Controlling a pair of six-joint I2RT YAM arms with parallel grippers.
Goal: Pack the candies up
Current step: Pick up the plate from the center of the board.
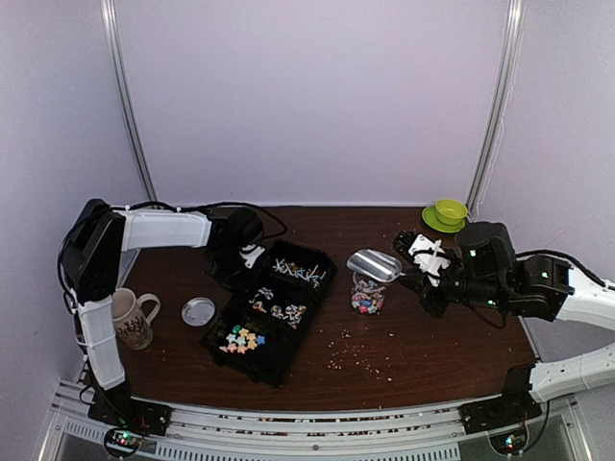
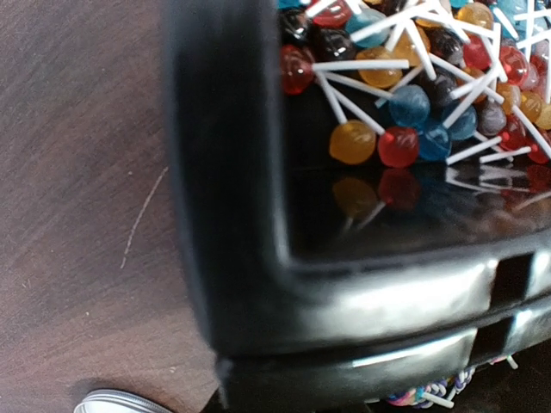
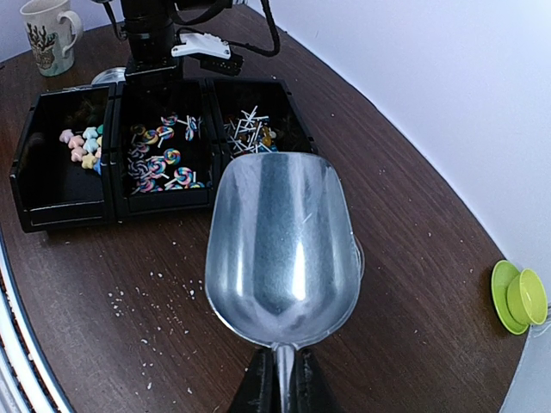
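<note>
Though the mug (image 1: 132,317) bears a dark print, it is too small to read. Candies (image 3: 82,146) lie in the black tray (image 3: 65,219), spread over its three bins. The right pincer (image 3: 280,366) clamps the handle of the scoop (image 3: 280,249); whether the left pincer (image 1: 245,254), beside the tray, is wide or narrow cannot be told.

Left wrist view: black bin (image 2: 258,258) wall is a big blur up close, lollipops (image 2: 398,146) run off the top right edge, round lid (image 2: 112,402) clipped at the bottom left. Right wrist: scoop (image 3: 280,241) covers most of the jar (image 3: 359,260) under it.
</note>
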